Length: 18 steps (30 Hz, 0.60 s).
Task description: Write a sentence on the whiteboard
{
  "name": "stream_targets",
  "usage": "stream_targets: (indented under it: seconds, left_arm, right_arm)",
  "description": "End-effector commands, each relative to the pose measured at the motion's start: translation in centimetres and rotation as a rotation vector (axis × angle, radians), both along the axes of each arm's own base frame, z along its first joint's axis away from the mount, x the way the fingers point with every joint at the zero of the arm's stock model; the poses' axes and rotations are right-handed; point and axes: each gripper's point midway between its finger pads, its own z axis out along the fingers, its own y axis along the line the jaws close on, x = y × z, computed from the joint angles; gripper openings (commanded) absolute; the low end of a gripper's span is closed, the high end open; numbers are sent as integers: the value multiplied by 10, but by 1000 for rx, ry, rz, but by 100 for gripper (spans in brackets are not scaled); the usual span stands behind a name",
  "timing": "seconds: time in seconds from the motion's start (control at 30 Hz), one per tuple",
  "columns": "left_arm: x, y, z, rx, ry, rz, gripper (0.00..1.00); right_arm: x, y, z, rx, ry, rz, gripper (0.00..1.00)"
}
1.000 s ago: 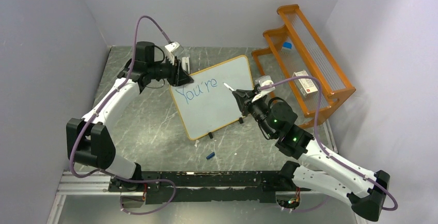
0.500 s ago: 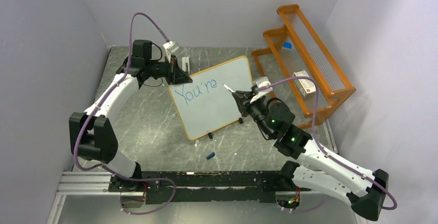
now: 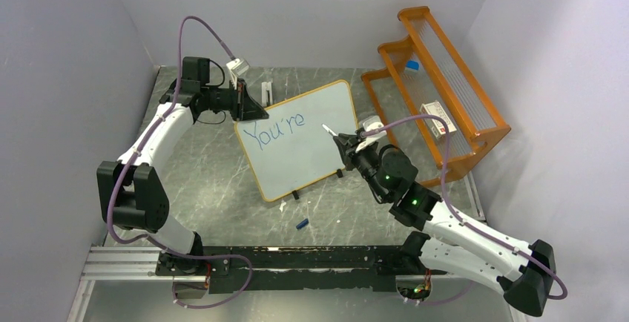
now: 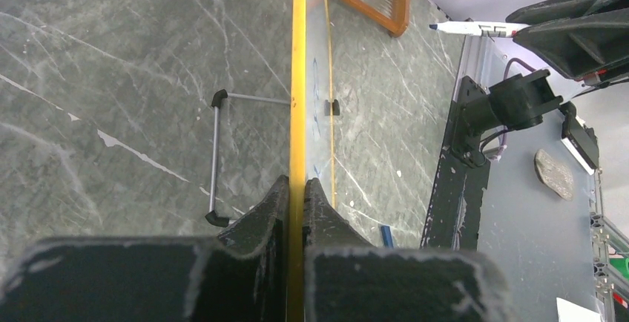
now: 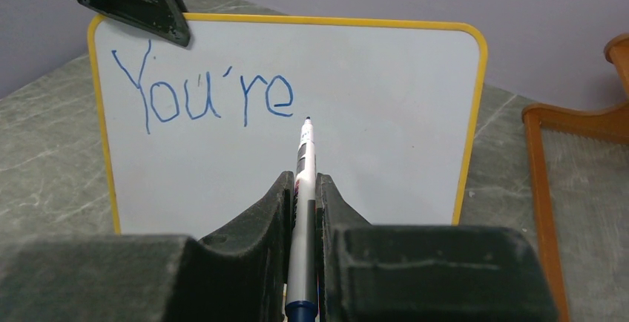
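The whiteboard (image 3: 304, 148) stands tilted on small black clip feet, with "You're" in blue at its upper left. My left gripper (image 3: 251, 109) is shut on the board's top-left edge; the left wrist view shows the yellow frame (image 4: 298, 77) edge-on between the jaws. My right gripper (image 3: 343, 146) is shut on a white marker (image 5: 303, 188) with a blue end. The marker tip (image 5: 307, 119) points at the board just right of the "e", well clear of the surface. The board also fills the right wrist view (image 5: 371, 99).
An orange wooden rack (image 3: 438, 84) stands at the back right with a small box (image 3: 438, 121) and a blue item (image 3: 412, 65) on it. A blue marker cap (image 3: 302, 223) lies on the table in front of the board. A small white object (image 3: 265, 90) lies behind the board.
My left arm has pulled the board's top-left corner to the left, shifting the board and its writing leftward. My right gripper dipped slightly with the marker.
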Motion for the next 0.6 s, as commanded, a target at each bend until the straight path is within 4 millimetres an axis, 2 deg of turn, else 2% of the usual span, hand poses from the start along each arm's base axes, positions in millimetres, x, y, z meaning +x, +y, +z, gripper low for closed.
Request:
stream_targets:
  seconds: [0.0,0.23,0.57]
  left_arm:
    - [9,9,-9,38,-36,12,5]
    - [7,9,-9,38,-45,16,5]
    - [3,9,-4,29,-66,14,5]
  right_arm:
    - [4,-8,16,37,-60,-41,0]
    - [8,-7,13,46,-40,-59,0]
    - [13,-2,-2,-5,24,-69,0]
